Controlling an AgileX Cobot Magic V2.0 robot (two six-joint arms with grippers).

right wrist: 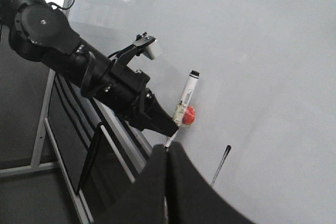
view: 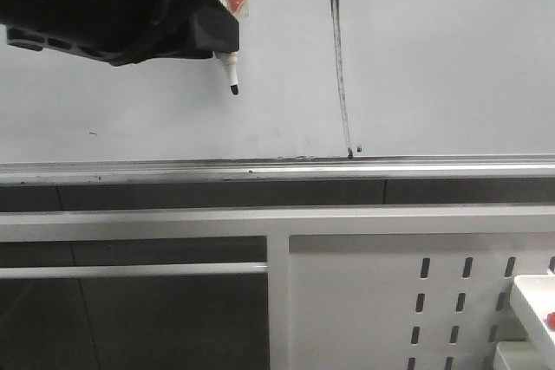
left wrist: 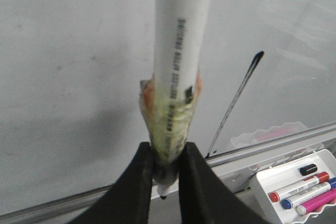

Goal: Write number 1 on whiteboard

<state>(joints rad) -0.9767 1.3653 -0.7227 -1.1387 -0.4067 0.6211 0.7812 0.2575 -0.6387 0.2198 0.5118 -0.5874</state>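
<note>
One stroke, the number 1 (view: pixel 339 71), already stood on the whiteboard (view: pixel 451 58); writing looked done. Left end effector (left wrist: pixel 165 174) clamped the marker (view: pixel 232 75), tip off board. Right end effector (right wrist: pixel 167 182) together.

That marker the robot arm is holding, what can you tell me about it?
The marker is a long white barrel with dark print along its side and a black tip. Yellowish tape with an orange-red patch wraps its lower part. The left gripper holds it near the tip, jaws shut on it. In the front view the tip points down, left of the number 1. Whether it touches the whiteboard cannot be told.
</note>
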